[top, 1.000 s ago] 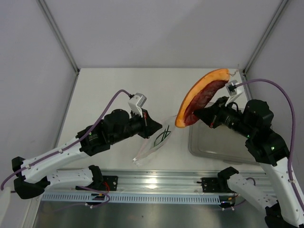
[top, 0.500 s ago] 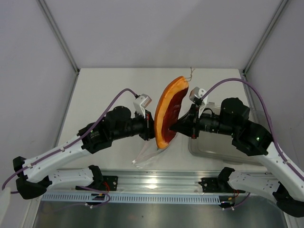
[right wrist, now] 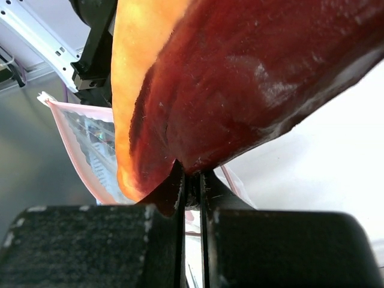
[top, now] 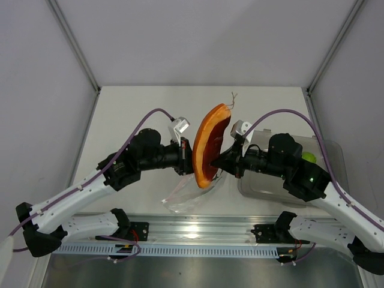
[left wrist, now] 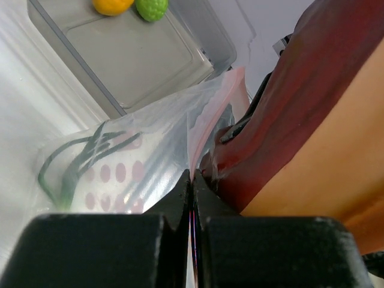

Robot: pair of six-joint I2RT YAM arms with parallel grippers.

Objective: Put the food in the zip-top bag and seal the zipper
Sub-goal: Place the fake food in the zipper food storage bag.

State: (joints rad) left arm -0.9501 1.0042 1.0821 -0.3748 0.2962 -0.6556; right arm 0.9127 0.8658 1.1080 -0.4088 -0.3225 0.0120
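The food in play is a reddish-brown slice (top: 207, 147) with an orange edge, hanging upright. My right gripper (top: 223, 163) is shut on its lower rim (right wrist: 252, 72). The slice's low tip sits at the mouth of the zip-top bag (top: 183, 195). Pinching the bag's pink zipper (left wrist: 207, 123) edge is my left gripper (top: 187, 162), shut and holding that side up, with the slice (left wrist: 300, 120) right beside its fingers. A dark-green pattern is printed on the bag. A yellow-orange fruit (left wrist: 113, 5) and a green fruit (left wrist: 151, 8) rest in the tray.
The rigid clear tray (top: 264, 186) stands on the right of the white table, under my right arm, with the green fruit (top: 309, 158) at its far side. An aluminium rail (top: 192, 234) runs along the near edge. Grey walls close in the table.
My right arm swung the slice left from over the tray to the bag's mouth and lowered it. My left gripper kept its hold and shifted the bag's edge slightly.
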